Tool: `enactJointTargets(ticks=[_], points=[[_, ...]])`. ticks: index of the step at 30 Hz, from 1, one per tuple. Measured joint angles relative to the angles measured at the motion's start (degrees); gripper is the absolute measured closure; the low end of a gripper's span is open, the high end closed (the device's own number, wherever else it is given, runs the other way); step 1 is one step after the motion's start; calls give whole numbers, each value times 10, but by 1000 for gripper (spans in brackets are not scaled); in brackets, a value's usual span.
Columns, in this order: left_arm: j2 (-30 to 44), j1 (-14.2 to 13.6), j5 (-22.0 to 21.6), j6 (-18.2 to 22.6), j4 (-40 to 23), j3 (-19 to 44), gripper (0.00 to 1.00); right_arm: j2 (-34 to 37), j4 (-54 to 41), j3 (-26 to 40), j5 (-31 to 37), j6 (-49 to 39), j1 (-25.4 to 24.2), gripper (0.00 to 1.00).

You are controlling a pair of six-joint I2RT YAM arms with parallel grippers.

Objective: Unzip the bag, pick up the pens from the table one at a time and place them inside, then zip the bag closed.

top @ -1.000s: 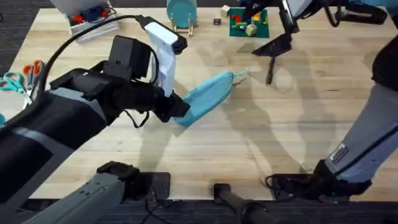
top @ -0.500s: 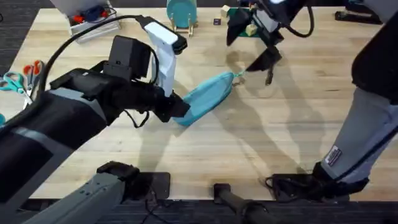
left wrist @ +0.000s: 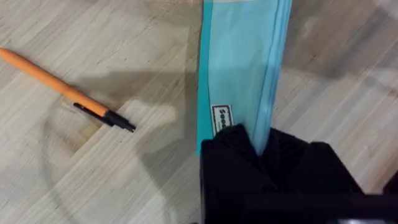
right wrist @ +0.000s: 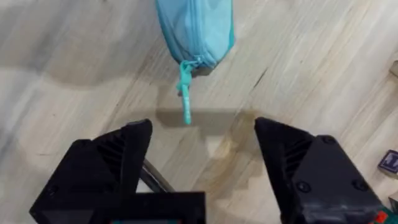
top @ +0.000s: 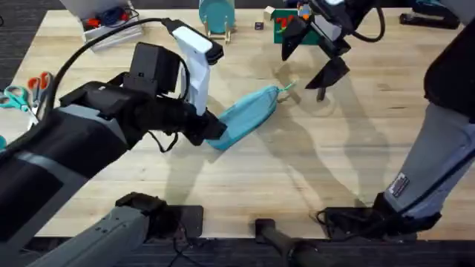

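Observation:
The light-blue bag (top: pixel 249 113) lies slanted mid-table. My left gripper (top: pixel 211 130) is shut on its near end; the left wrist view shows the black fingers (left wrist: pixel 236 155) clamped over the bag (left wrist: pixel 239 68). An orange pen (left wrist: pixel 62 90) with a dark tip lies on the table beside the bag. My right gripper (top: pixel 312 57) hovers open above the bag's far end. In the right wrist view the gripper (right wrist: pixel 202 155) has the pull tab (right wrist: pixel 185 102) lying just ahead of its spread fingers. The black pen (top: pixel 320 93) lies next to the tab, partly under a right finger.
Scissors (top: pixel 30 85) lie at the table's left edge. A teal disc on a wooden stand (top: pixel 217 15) and a green tray of coloured blocks (top: pixel 293 26) stand along the far edge. Bare wood lies in front of the bag.
My right gripper has come nearer and lower, to above the bag's pull-tab end, and its fingers are spread wider. The left arm and the bag have not moved.

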Motion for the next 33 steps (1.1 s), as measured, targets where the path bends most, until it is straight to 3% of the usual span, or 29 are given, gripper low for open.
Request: enactJointTargets(ticks=[33], points=[[0, 0, 0, 0, 0, 0, 959, 1, -23, 0, 0, 5, 31, 6]])
